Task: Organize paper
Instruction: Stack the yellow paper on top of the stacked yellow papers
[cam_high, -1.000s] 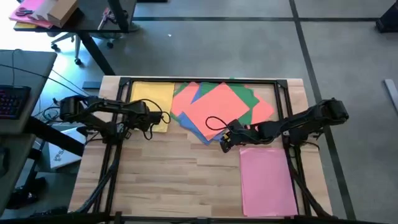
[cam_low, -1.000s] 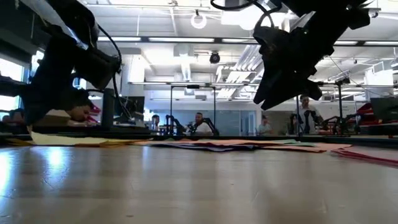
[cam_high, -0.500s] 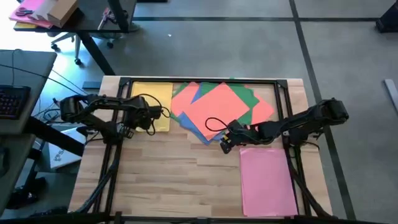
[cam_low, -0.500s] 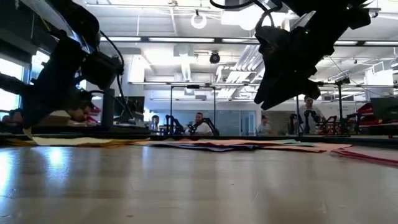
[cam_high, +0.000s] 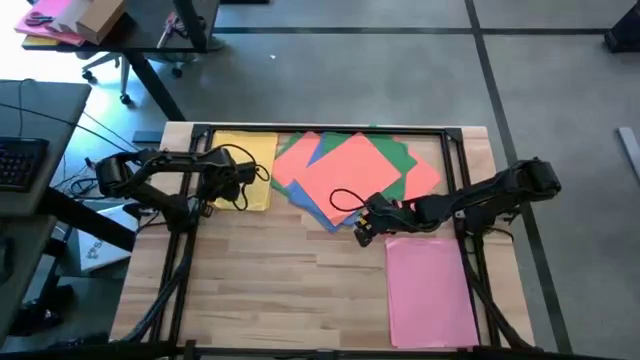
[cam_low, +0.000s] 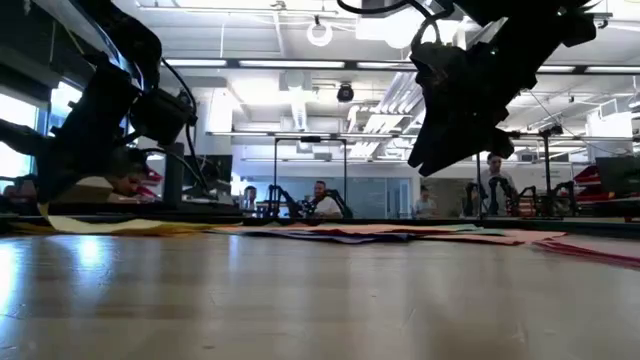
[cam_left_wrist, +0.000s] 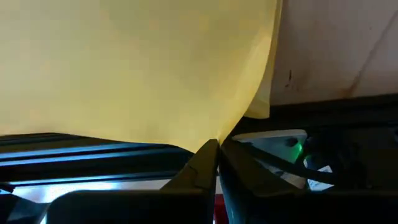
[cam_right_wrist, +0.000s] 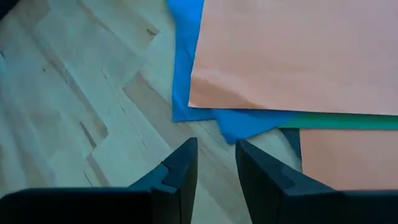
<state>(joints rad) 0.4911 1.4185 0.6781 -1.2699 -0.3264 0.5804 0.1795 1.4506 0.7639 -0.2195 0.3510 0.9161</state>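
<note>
My left gripper (cam_high: 207, 203) pinches a yellow sheet (cam_high: 246, 160); my right gripper (cam_high: 362, 229) hovers slightly parted.

From above, the yellow sheet lies at the table's (cam_high: 280, 280) far left, and the right gripper sits between the mixed pile (cam_high: 350, 170) and pink sheet (cam_high: 428, 285). Left wrist: fingers (cam_left_wrist: 205, 163) closed on the yellow corner. Right wrist: narrow gap, nothing held, a blue sheet (cam_right_wrist: 186, 56) just ahead.

table (cam_high: 270, 270): light wood | yellow sheets (cam_high: 247, 158) left | mixed pile (cam_high: 355, 170) centre | pink stack (cam_high: 428, 290) right

Two dark arms hang over the wooden tabletop (cam_low: 300, 300), where coloured paper (cam_low: 380, 235) lies flat; people (cam_low: 320, 200) sit beyond.
</note>
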